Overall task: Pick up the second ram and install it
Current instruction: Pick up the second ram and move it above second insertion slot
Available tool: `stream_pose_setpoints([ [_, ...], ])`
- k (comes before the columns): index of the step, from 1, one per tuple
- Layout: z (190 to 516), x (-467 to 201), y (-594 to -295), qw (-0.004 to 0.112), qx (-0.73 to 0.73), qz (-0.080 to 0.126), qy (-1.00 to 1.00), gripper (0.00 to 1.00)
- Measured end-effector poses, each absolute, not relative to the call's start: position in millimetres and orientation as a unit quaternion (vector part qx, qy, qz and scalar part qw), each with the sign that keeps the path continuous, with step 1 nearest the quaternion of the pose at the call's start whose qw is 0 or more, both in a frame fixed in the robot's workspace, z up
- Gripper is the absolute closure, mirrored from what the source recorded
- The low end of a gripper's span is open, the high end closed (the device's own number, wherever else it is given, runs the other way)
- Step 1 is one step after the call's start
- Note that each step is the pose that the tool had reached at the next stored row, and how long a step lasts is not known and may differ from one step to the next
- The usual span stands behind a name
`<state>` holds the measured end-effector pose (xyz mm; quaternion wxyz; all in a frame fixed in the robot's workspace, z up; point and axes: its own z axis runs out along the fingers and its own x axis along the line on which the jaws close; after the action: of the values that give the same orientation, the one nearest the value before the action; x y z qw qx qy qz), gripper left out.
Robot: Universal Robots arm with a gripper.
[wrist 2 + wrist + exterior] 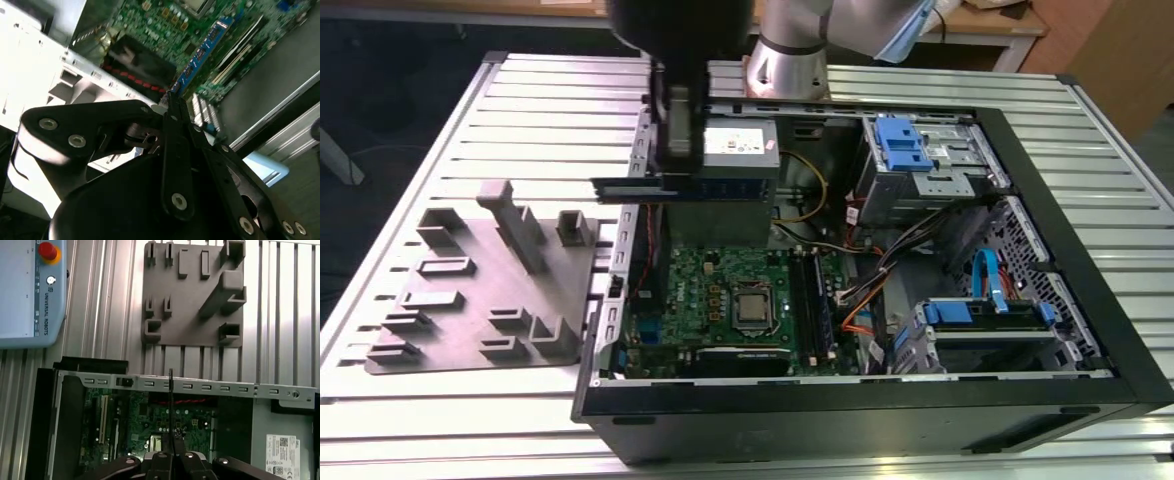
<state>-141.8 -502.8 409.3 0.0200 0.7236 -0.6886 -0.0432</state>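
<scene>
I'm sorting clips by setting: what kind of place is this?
Probably a robotics lab test bench: an open computer case on a slatted aluminium table, a grey parts fixture beside it, and the hand holding the second ram.

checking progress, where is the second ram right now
In the exterior view the second ram is held in the tool, level above the green motherboard, by the grey power-supply box.
</scene>
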Motion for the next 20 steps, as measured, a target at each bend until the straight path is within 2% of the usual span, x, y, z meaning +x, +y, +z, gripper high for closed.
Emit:
stream_pose_setpoints([
  [20, 409, -68, -503, 0.020, 0.724, -0.043, -0.689, 0.91],
])
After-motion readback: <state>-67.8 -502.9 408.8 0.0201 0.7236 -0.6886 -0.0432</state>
